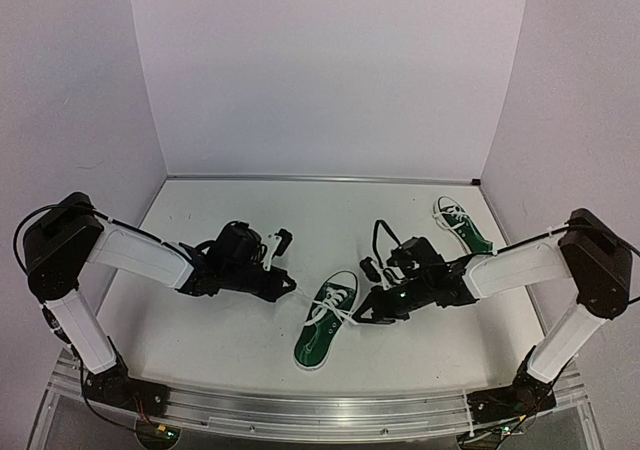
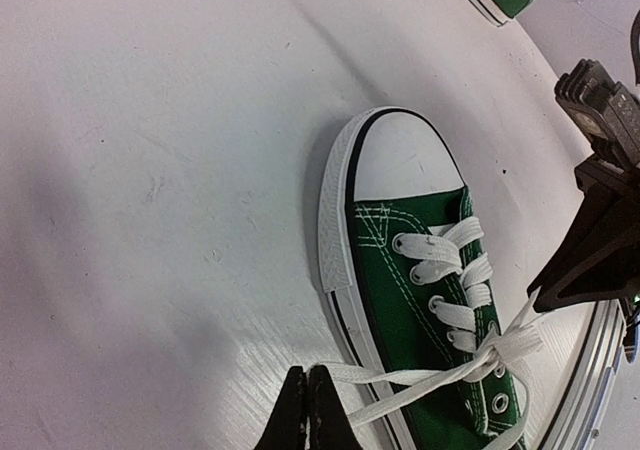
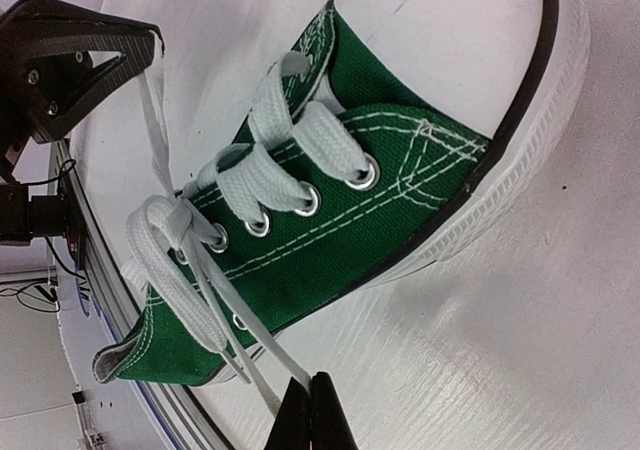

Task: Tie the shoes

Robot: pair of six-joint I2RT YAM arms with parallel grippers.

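One green shoe lies mid-table between my two grippers, white toe cap toward the back edge. Its white laces are crossed into a knot over the top eyelets. My left gripper is shut on a loop of lace drawn out left of the shoe. On the shoe's other side my right gripper is shut on lace strands running from the knot across the green canvas. The second shoe lies apart at the back right, with no gripper near it.
White walls close the table at the back and on both sides. An aluminium rail runs along the near edge, close behind the shoe's heel. The left gripper and right gripper stand a shoe's width apart.
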